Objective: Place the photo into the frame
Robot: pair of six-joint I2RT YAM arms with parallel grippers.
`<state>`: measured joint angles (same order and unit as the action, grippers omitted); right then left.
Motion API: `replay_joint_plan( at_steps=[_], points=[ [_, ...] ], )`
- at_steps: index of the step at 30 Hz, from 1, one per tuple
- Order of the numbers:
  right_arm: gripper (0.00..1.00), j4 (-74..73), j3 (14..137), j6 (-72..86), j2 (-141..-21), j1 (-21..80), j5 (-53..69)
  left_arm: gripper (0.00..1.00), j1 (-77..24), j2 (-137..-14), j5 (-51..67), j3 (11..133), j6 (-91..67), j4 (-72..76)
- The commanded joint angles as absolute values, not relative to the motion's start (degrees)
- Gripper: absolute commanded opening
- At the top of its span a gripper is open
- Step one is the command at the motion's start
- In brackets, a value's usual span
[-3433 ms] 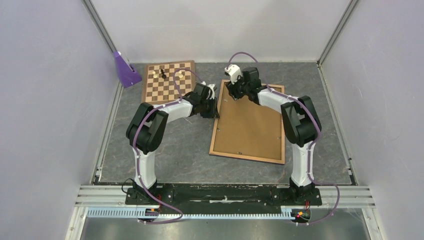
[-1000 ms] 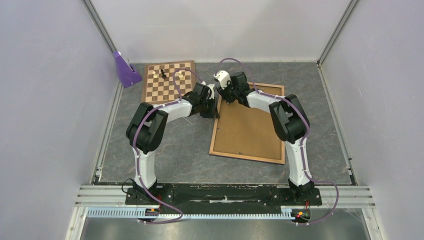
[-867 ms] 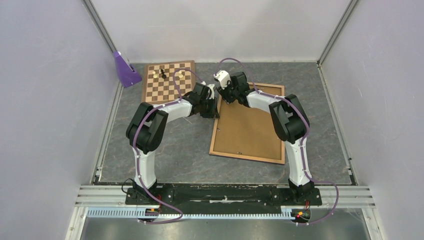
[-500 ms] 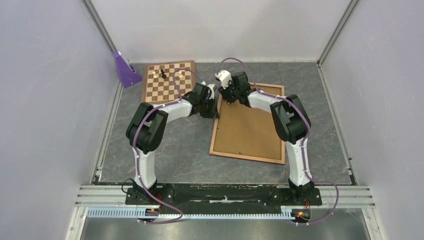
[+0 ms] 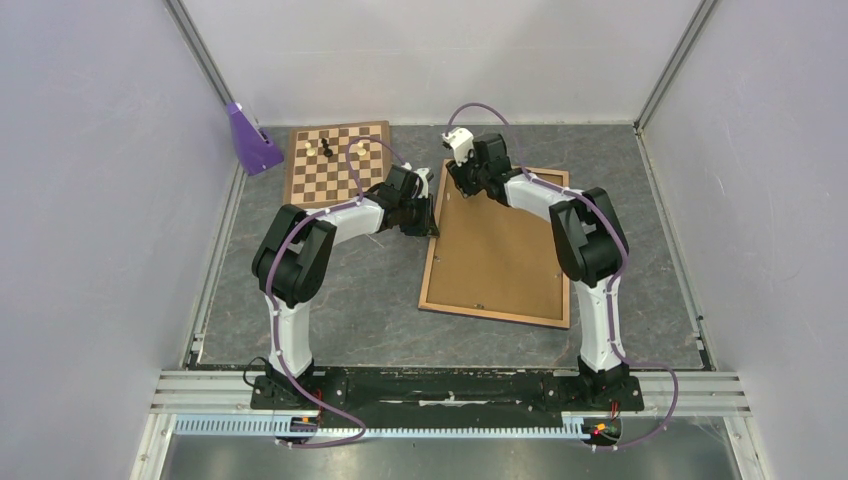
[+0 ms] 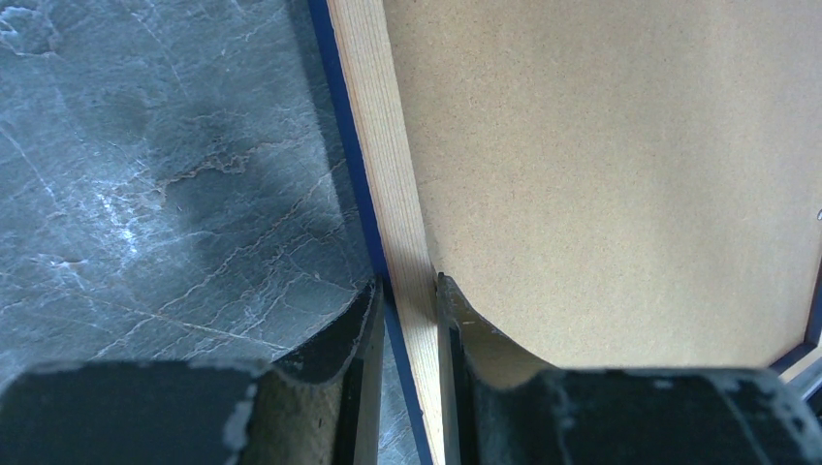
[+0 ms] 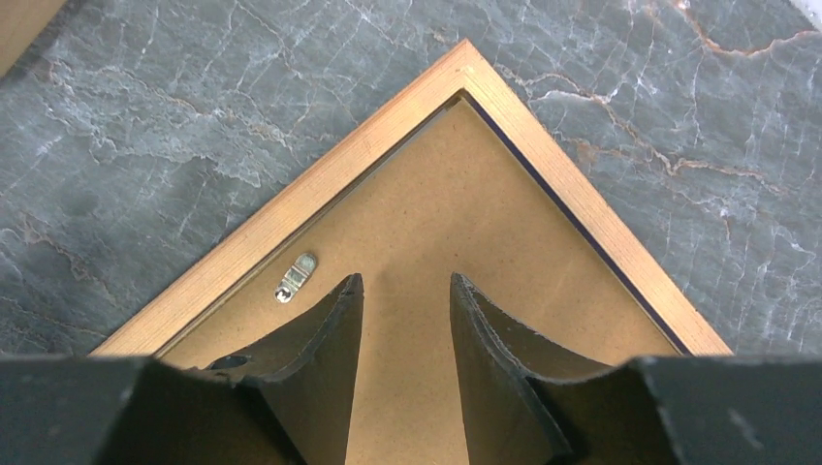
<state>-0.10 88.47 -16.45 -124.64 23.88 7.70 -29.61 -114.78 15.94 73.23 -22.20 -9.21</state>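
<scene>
Top external view had the frame [image 5: 427,270] lying back-up on the table [image 5: 330,290], with its long axis running away from the bases and the backing board [image 5: 497,250] sitting in it. Couldn't spot the photo in any view, so no idea where it was.

Left tool [image 6: 407,283] was clamped on the frame's left rail about midway along, one finger outside and one on the board side. Right tool [image 7: 405,281] hung over that rail's far corner, jaws apart, nothing in them.

The bit that mattered, I reckoned, was the little metal clip [image 7: 294,277]. It sat just beside one right finger, between it and the rail, so the right arm looked best placed to work it.
</scene>
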Motion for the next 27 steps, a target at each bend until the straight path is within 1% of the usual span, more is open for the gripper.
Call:
replay_joint_plan(
  at_steps=[1,27],
  points=[
    [0.41,0.1,91.4,-15.9,-126.2,24.0,7.4,0.02,-29.7,-116.5,18.5,74.0,-19.3,-9.5],
    [0.41,1.4,85.9,-15.1,-126.5,26.5,9.3,0.02,-29.7,-116.7,18.7,74.2,-19.4,-9.4]
  ],
)
